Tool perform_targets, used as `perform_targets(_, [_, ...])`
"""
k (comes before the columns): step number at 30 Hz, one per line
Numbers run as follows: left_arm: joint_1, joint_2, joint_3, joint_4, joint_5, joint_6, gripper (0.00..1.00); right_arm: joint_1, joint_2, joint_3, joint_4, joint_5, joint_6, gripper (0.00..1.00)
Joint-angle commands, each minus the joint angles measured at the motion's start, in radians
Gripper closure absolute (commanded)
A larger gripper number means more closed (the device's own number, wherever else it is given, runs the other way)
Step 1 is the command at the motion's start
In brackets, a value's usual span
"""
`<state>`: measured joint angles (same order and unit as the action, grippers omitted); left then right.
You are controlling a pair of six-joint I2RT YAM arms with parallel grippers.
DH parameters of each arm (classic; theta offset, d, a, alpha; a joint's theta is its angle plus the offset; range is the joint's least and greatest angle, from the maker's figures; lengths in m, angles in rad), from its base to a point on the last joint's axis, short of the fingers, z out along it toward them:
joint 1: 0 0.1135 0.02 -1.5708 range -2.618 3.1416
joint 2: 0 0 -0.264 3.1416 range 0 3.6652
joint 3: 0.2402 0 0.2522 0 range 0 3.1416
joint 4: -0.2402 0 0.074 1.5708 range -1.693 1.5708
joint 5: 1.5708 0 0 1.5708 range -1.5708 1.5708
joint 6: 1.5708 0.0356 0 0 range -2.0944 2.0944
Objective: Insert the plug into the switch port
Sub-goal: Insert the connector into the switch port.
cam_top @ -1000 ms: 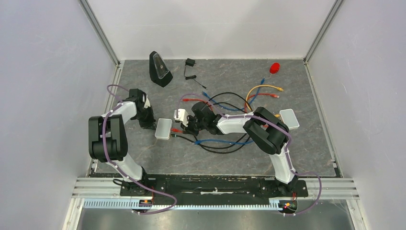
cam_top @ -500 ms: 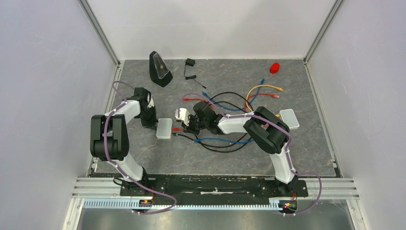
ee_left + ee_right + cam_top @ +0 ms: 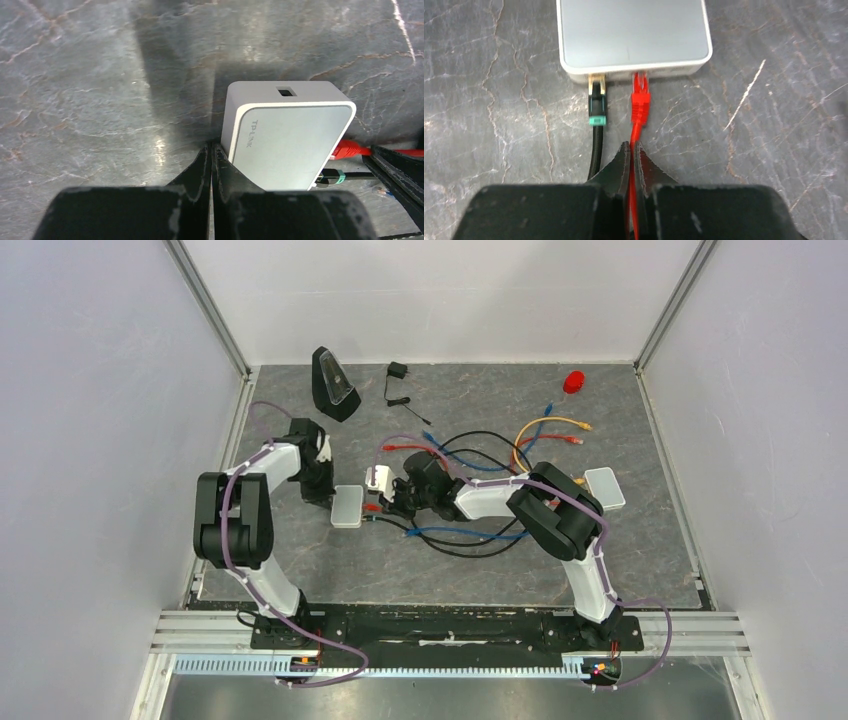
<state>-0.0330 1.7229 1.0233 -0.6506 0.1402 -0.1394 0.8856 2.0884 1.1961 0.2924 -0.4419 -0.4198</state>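
Change noted: since a second ago my left hand [image 3: 210, 150] has travelled toward my right hand [image 3: 631, 147]. The switch box [image 3: 290, 145] has slid slightly the same way. My right hand has held its place.

Left hand: the black, scuffed fingers are pressed together with nothing between them. Their tips sit at the near side edge of the box, but I cannot confirm contact. Beyond the tips the box lies flat. It is smooth pale grey plastic with rounded corners and a white rim, and its far edge has a small square opening [image 3: 285, 92].

Right hand: the fingers are pinched on the thin red cable [image 3: 634, 135]. Just ahead of the tips is the red plug [image 3: 640, 100], ribbed and glossy, with its nose inside the port [image 3: 640, 76] in the box's near edge. A black plug [image 3: 597, 102] with a green collar sits in the neighbouring socket, to the left.

Worktop [image 3: 75, 90]: dark grey, stone-patterned with pale veins, slightly reflective.
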Motion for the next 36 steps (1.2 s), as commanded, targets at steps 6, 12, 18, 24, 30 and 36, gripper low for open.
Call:
perform_targets(6, [-0.122,0.031,0.0,-0.027,0.207,-0.008,0.95,0.046,-0.08,-0.025,0.44,-0.066,-0.006,1.0])
perform_targets(12, [-0.116,0.036,0.017,-0.051,0.159,-0.021,0.94,0.04,-0.079,-0.076,0.407,-0.061,-0.015,1.0])
perform_targets(18, [-0.075,-0.003,0.023,-0.047,0.136,-0.062,0.89,-0.016,-0.229,-0.196,0.317,-0.032,-0.046,0.73])
perform_targets(24, [-0.068,-0.013,0.023,-0.032,0.182,-0.08,0.86,-0.029,-0.242,-0.178,0.043,-0.036,-0.197,0.57])
perform_targets(30, [-0.068,-0.004,0.012,-0.015,0.256,-0.073,0.85,-0.029,-0.231,-0.153,-0.122,-0.025,-0.257,0.53])
perform_targets(36, [-0.068,0.008,0.011,-0.008,0.298,-0.068,0.84,-0.03,-0.241,-0.175,-0.116,0.018,-0.281,0.53])
